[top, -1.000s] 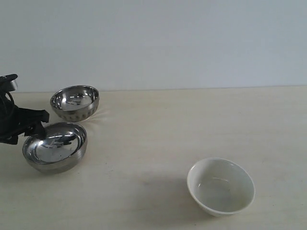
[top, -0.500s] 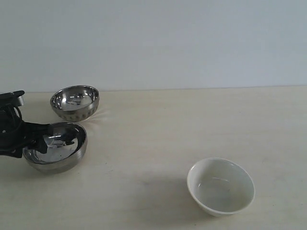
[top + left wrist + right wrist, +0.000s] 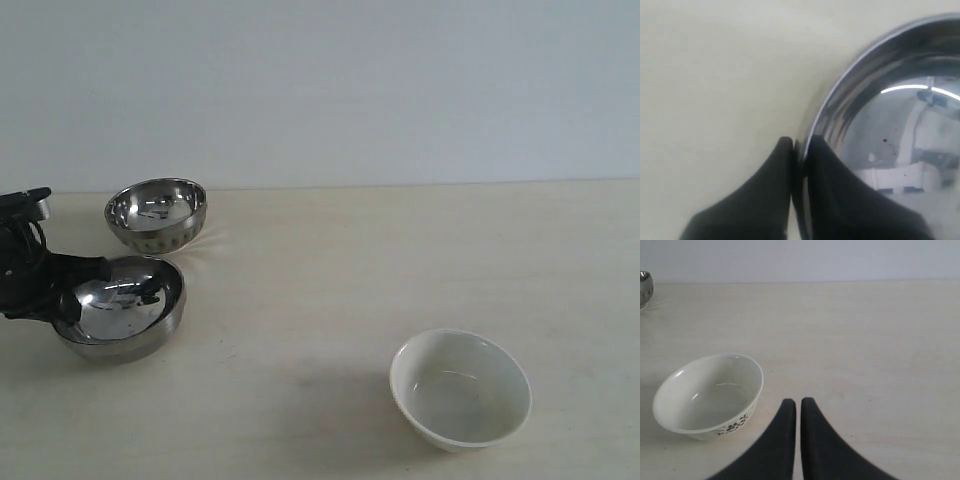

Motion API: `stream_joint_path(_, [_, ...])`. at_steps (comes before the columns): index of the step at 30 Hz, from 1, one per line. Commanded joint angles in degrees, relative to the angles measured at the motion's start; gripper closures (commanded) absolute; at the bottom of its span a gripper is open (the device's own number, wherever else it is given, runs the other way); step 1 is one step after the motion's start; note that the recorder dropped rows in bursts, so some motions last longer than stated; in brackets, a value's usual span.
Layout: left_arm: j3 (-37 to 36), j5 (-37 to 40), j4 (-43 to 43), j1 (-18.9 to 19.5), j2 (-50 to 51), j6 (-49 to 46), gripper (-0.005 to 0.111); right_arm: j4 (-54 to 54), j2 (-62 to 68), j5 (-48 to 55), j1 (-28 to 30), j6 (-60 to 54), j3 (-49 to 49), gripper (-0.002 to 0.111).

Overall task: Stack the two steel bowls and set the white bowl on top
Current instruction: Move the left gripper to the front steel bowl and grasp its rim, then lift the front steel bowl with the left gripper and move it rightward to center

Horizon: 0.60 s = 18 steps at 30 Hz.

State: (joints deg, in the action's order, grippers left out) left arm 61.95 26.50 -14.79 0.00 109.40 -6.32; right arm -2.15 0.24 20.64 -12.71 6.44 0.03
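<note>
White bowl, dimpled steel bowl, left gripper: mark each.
white bowl [image 3: 460, 392]: exterior view, inner floor.
dimpled steel bowl [image 3: 156, 205]: exterior view, inside wall.
left gripper [image 3: 799, 148]: left wrist view, between fingertips pinching plain steel bowl [image 3: 900, 125].

At the far left of the surface [image 3: 400, 250] is the nearer steel bowl [image 3: 120, 305], with the farther steel bowl [image 3: 157, 212] just behind it, apart. The white bowl [image 3: 460, 388] lies well to the right, nearer the front. At the nearer steel bowl's rim the left fingers [image 3: 760, 200] stand one inside, one outside.

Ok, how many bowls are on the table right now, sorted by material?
Steel bowls: 2, the plain steel bowl and the dimpled steel bowl
White bowl: 1
Total: 3
</note>
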Motion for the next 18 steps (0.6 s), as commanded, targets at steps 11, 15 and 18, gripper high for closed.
stream_joint_path(11, [0.1, 10.4, -1.9, -3.7, -11.4, -4.4, 0.103, -0.1, -0.2, -0.2, 0.2, 0.0, 0.0, 0.108])
stream_joint_path(15, [0.1, 10.2, -4.3, -8.7, -11.6, -4.4, 0.103, -0.1, -0.2, -0.2, 0.2, 0.0, 0.0, 0.108])
stream_joint_path(18, [0.1, 7.7, -4.8, -12.5, -10.7, -3.7, 0.103, -0.1, -0.2, -0.2, 0.2, 0.0, 0.0, 0.108])
